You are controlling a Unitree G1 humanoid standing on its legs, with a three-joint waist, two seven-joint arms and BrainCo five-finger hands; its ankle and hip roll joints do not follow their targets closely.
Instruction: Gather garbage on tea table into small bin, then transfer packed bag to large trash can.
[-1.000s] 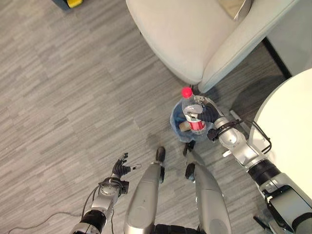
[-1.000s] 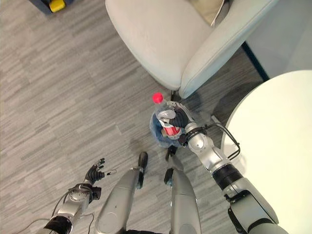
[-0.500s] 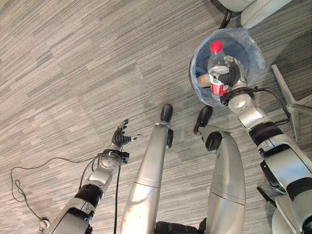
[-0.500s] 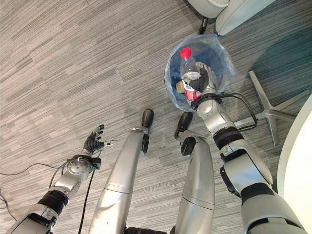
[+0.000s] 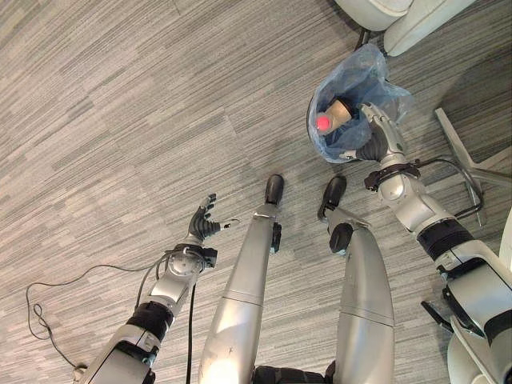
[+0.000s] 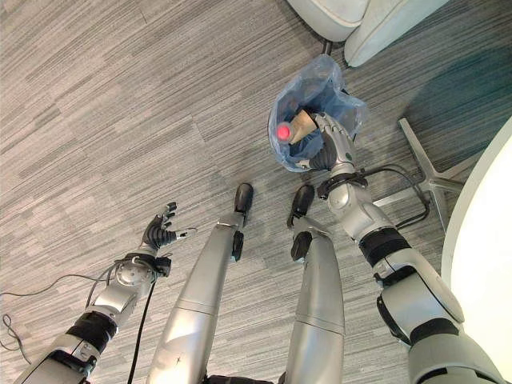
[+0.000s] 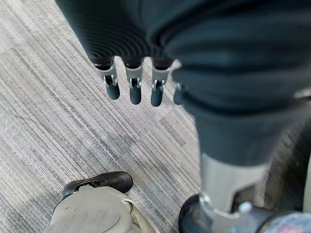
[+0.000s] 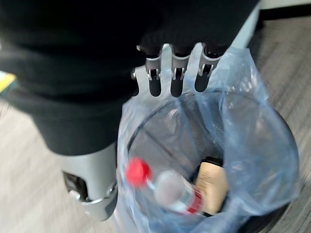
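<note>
One bottle (image 8: 165,189) now loose inside bin (image 8: 284,160).

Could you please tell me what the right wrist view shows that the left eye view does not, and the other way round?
Right wrist view alone: the inside of the small bin, with the bottle's clear body and red label lying beside the tan item.

Left eye view alone: the left hand open above the floor, a pale chair behind the bin, and a metal base leg.

Both: the right hand open over the small bin, its blue bag, and the bottle with its red cap inside.
</note>
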